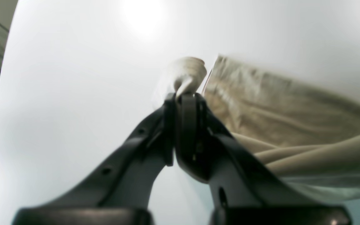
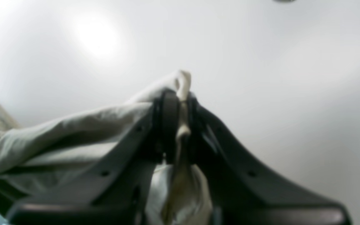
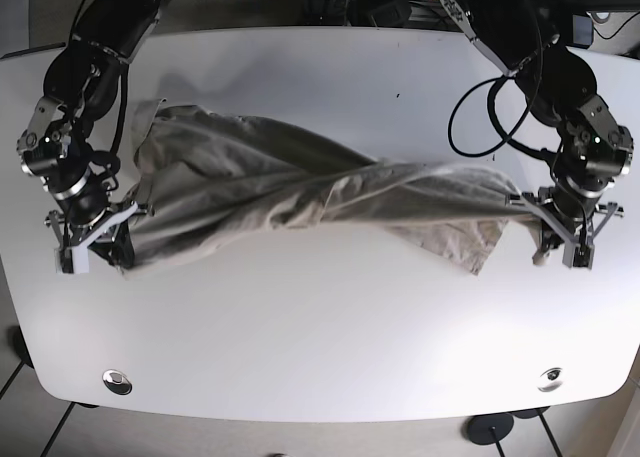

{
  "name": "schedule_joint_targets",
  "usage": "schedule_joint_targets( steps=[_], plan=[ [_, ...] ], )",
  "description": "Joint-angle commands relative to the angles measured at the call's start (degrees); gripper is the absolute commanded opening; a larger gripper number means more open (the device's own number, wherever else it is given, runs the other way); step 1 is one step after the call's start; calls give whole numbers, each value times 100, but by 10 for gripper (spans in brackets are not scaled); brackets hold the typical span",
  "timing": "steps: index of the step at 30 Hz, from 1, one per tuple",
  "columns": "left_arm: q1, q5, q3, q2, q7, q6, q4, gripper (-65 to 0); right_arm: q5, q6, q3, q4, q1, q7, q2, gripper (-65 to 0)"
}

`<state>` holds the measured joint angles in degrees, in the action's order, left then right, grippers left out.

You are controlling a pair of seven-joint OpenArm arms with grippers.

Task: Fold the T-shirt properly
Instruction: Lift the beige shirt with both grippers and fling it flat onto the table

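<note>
The left gripper [image 1: 184,95] is clamped on a bunched end of the T-shirt [image 3: 300,182], and the right gripper [image 2: 178,93] is pinched on the opposite end. Between them the shirt hangs strung above the white table [image 3: 320,357], twisted along its middle, its long axis running straight from one arm to the other. Each arm holds its own end; the slack middle lies well apart from both, so I'd judge the twist needs undoing first.
</note>
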<state>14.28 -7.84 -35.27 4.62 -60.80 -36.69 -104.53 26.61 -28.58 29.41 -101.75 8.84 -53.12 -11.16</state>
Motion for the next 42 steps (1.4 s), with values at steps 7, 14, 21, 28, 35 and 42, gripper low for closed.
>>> schedule_joint_targets(
  steps=[7, 14, 21, 28, 35, 42],
  plan=[
    [2602, -65, 349, 70, -88, 737, 1464, -650, 77, 427, -466, 1565, 2294, 156, -577, -636],
    [4677, -74, 560, 623, -70, 851, 3064, -650, 77, 506, -1169, 2259, 4571, 130, -867, -636],
    [4009, -91, 595, 1125, -96, 658, 2853, -650, 139, 497, -1231, 1652, 4096, -248, -1130, -636],
    [1319, -91, 577, 1125, -96, 288, 1420, -650, 139, 436, -255, 351, 984, -20, -533, -636],
    [-967, -1058, -328, 817, -61, 280, 1095, -650, 148, 427, -114, 246, -1601, 930, -137, -634],
    [-2031, -1876, -821, 808, -61, 280, 1086, -650, 139, -118, 369, 202, -2471, 939, 92, -631]
  ],
)
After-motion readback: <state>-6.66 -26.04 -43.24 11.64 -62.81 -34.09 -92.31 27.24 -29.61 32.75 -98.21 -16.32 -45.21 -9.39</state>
